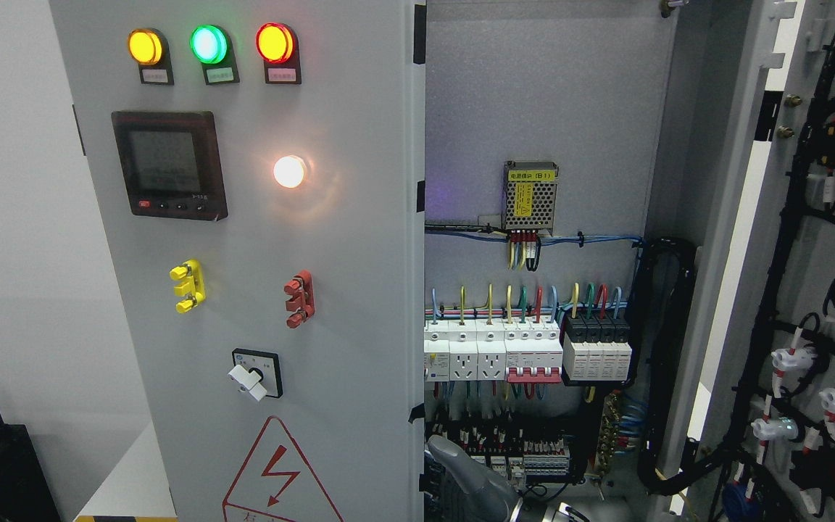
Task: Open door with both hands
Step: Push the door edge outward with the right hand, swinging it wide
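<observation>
Head view: right door [787,275] swung wide open, left door [272,290] slightly ajar, cabinet interior exposed

Left door is flat grey painted sheet metal with round amber, green and red lamps [207,45], a dark square meter [169,164], a lit white lamp [289,172], yellow and red plastic handles, a rotary switch [256,375] and a triangular warning sticker. Inside: perforated metal power supply [530,197], row of white breakers [493,351], coloured wires. Open door's inner face carries black cable looms. One grey robot hand [472,482] at bottom edge near centre, can't tell which arm or whether clenched
</observation>
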`<move>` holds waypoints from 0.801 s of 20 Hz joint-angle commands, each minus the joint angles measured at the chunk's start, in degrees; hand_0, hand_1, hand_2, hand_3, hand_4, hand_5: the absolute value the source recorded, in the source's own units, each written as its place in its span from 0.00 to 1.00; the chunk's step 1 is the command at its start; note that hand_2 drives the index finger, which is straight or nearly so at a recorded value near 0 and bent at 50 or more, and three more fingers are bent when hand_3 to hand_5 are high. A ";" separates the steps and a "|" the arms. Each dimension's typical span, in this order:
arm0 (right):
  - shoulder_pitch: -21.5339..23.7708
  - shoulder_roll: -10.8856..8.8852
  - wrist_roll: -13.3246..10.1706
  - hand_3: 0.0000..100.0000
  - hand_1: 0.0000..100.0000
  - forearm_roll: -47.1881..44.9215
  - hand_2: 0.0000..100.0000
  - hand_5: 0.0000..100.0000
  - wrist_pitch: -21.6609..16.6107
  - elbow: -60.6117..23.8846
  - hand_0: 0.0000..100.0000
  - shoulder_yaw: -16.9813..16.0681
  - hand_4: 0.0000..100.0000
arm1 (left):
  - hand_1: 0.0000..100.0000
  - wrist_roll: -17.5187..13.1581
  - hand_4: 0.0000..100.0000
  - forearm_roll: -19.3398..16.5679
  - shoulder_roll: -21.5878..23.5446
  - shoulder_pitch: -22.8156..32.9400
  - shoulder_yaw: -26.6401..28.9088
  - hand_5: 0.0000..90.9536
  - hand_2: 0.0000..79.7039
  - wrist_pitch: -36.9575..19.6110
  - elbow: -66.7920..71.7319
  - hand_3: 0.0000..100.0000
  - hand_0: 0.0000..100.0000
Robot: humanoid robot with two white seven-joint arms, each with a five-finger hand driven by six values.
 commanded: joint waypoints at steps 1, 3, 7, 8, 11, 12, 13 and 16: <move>0.40 0.39 0.09 0.00 0.00 0.00 0.00 0.00 0.05 -2.12 0.11 0.22 0.00 | 0.00 -0.02 0.03 0.00 -0.02 0.05 0.00 0.00 0.00 -0.01 -0.17 0.00 0.00; 1.01 0.48 0.09 0.00 0.00 -0.09 0.00 0.00 -0.04 -2.30 0.11 0.39 0.00 | 0.00 -0.02 0.03 0.00 -0.02 -0.04 0.00 0.00 0.00 -0.01 -0.17 0.00 0.00; 1.54 0.48 0.09 0.00 0.00 -4.04 0.00 0.00 0.14 -3.79 0.11 1.10 0.00 | 0.00 -0.02 0.03 0.00 -0.02 0.05 0.00 0.00 0.00 -0.01 -0.17 0.00 0.00; 1.63 0.48 0.09 0.00 0.00 -4.05 0.00 0.00 0.14 -3.88 0.11 1.27 0.00 | 0.00 -0.02 0.03 0.00 -0.02 -0.04 0.00 0.00 0.00 -0.01 -0.17 0.00 0.00; 1.98 0.48 0.52 0.00 0.00 -4.05 0.00 0.00 0.14 -4.75 0.11 1.45 0.00 | 0.00 -0.02 0.03 0.00 0.06 0.05 0.00 0.00 0.00 -0.01 -0.17 0.00 0.00; 2.07 0.48 1.57 0.00 0.00 -4.05 0.00 0.00 0.14 -5.11 0.11 1.80 0.00 | 0.00 -0.02 0.03 0.00 -0.02 0.05 0.00 0.00 0.00 -0.01 -0.17 0.00 0.00; 2.16 0.48 2.28 0.00 0.00 -4.05 0.00 0.00 0.14 -5.28 0.11 2.24 0.00 | 0.00 -0.02 0.03 0.00 0.06 0.05 0.00 0.00 0.00 -0.01 -0.17 0.00 0.00; 2.42 0.48 2.46 0.00 0.00 -4.05 0.00 0.00 0.14 -5.55 0.11 2.77 0.00 | 0.00 -0.02 0.03 0.00 -0.02 0.05 0.00 0.00 0.00 -0.01 -0.17 0.00 0.00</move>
